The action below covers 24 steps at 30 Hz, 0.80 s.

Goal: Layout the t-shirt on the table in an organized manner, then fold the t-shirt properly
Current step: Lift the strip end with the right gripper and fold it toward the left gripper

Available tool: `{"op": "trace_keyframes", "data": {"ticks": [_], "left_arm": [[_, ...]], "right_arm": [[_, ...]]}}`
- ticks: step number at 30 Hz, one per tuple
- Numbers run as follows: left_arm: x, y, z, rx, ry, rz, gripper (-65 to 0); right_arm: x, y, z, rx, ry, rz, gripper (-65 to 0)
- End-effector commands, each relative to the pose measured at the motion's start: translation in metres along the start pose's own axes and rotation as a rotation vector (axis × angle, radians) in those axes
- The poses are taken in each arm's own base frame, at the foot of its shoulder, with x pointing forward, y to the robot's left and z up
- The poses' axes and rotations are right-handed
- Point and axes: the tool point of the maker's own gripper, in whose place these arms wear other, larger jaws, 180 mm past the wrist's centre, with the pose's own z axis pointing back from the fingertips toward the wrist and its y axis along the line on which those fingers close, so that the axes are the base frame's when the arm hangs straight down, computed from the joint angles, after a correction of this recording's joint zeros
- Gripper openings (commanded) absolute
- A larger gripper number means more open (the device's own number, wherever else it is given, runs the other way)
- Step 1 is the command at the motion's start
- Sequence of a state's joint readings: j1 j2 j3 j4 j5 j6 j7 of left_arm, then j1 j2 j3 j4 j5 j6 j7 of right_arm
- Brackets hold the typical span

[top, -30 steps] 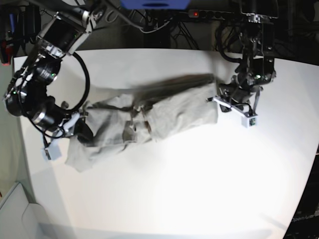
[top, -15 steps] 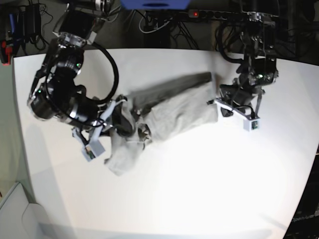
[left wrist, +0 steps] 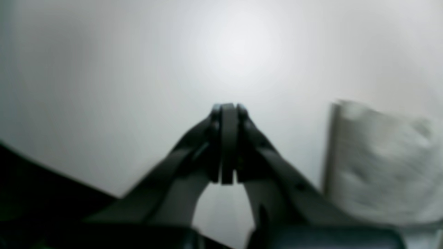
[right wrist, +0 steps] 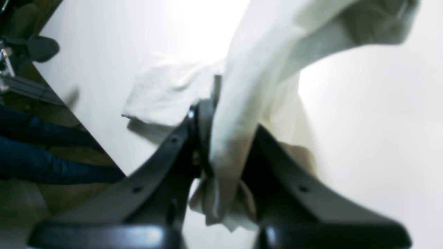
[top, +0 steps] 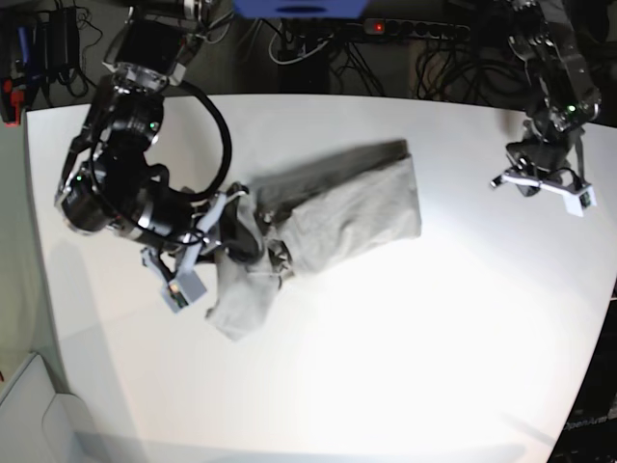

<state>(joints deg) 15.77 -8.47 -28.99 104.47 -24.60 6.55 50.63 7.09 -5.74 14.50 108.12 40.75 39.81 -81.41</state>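
**Shirt bunched at one end, free at the other**

A white worktop (top: 405, 328) under bright light, cables behind. On the left of the base view the right claw (top: 236, 236) is clamped on a gathered bunch of the t-shirt (top: 337, 207), which lies crumpled mid-worktop, its long axis slanting up to the right. That far end lies loose. The left claw (top: 540, 183), pressed together and empty, hangs well apart from it, yet is the nearer arm to take it.
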Motion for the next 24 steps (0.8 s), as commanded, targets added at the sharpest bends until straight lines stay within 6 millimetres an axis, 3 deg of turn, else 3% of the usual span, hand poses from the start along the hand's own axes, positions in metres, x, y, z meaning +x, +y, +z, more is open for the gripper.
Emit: {"op": "trace_keyframes", "data": {"ticks": [1,3,7,11,16,24], "left_arm": [[0.002,-0.004,-0.003,-0.019,-0.004,0.012,-64.6],[-0.006,0.001,-0.009,-0.007,0.027,0.025,-64.7],[-0.015,-0.013,-0.02,-0.036,0.054,0.059,-65.0],[-0.03,-0.052,-0.032,-0.114,0.156,0.018,-65.0],[-0.045,-0.083,-0.045,-0.169,0.234,-0.007,-65.0],[-0.062,-0.095,-0.051,-0.189,0.283,-0.033,-65.0]], "right_arm": [[0.018,0.005,0.002,0.014,-0.063,0.022,-65.0],[0.018,0.005,0.002,0.014,-0.063,0.022,-65.0],[0.019,0.005,0.002,0.015,-0.068,0.023,-65.0],[0.024,0.016,-0.004,0.046,-0.083,0.015,-65.0],[0.026,0.034,-0.013,0.095,-0.068,0.053,-65.0],[0.032,0.067,-0.025,0.183,-0.086,0.112,-65.0]]}}
